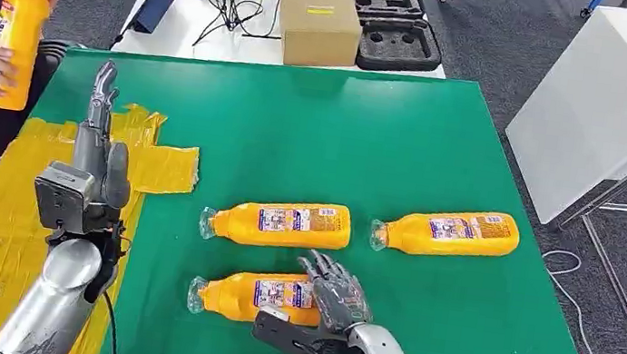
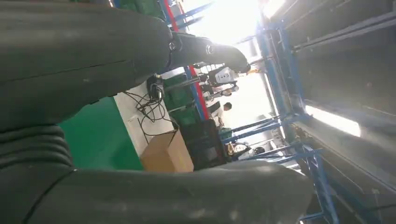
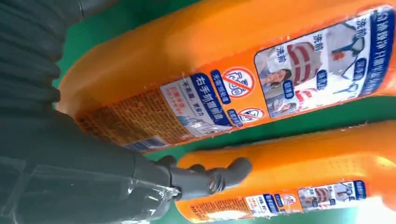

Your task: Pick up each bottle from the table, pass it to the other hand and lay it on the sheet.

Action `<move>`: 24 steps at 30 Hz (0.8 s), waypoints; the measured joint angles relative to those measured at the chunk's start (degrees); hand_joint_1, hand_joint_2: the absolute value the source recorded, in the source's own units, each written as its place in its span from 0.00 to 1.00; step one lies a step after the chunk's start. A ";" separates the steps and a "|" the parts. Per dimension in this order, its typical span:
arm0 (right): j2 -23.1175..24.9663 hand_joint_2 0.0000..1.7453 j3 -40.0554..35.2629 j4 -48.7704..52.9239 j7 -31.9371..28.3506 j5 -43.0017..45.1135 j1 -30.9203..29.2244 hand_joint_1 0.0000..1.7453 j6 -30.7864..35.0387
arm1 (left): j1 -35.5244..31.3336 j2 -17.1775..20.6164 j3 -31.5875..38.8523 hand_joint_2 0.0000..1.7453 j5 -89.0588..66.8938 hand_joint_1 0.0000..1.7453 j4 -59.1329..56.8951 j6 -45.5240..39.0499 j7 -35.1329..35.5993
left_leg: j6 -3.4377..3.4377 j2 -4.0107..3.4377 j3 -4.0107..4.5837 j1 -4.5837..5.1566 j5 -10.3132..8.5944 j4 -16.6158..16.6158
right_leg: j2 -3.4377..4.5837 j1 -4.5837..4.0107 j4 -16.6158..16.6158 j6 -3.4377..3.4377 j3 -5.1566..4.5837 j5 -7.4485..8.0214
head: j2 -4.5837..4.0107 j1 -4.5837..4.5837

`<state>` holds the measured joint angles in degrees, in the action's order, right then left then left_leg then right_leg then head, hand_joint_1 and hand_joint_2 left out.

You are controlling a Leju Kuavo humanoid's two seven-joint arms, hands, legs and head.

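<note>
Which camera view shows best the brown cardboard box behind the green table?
The head view shows the cardboard box best: whole, from above, on the white table beside a black foam tray. The left wrist view shows it small and tilted, partly cut off by the left hand.
</note>
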<state>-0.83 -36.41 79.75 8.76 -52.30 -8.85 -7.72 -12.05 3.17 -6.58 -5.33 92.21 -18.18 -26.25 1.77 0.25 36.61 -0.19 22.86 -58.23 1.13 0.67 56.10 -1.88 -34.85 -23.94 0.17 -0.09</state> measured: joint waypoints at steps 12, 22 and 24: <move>1.70 1.00 -1.51 -7.69 3.26 -10.14 -3.25 1.00 -2.40 | -0.19 -0.07 -0.07 0.00 1.16 0.00 0.11 0.17 0.55 | -0.10 0.00 -0.65 -0.01 0.17 0.02 | 0.01 -0.01 -0.04 0.24 0.03 -0.24 | 0.00 0.02; 2.25 1.00 -0.59 -9.96 2.87 -13.85 -3.37 1.00 -1.55 | -0.16 -0.44 0.35 0.00 2.25 0.00 0.13 1.22 0.85 | -0.02 0.02 -0.72 0.00 0.05 0.01 | 0.00 -0.01 -0.03 0.10 0.16 -0.08 | 0.00 0.00; 2.43 1.00 0.30 -9.38 1.64 -14.55 -2.90 1.00 -0.11 | -0.15 -0.57 0.65 0.00 2.21 0.00 0.13 1.01 0.90 | -0.02 0.03 -0.70 0.00 0.05 0.01 | 0.00 -0.01 -0.02 0.10 0.41 -0.08 | 0.00 0.00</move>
<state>1.60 -36.11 70.38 10.41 -66.86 -11.75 -7.83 -12.20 2.60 -5.93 -3.13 92.35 -17.18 -25.35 1.76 0.28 35.91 -0.18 22.91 -58.22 1.12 0.66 56.08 -1.78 -34.44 -24.01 0.18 -0.09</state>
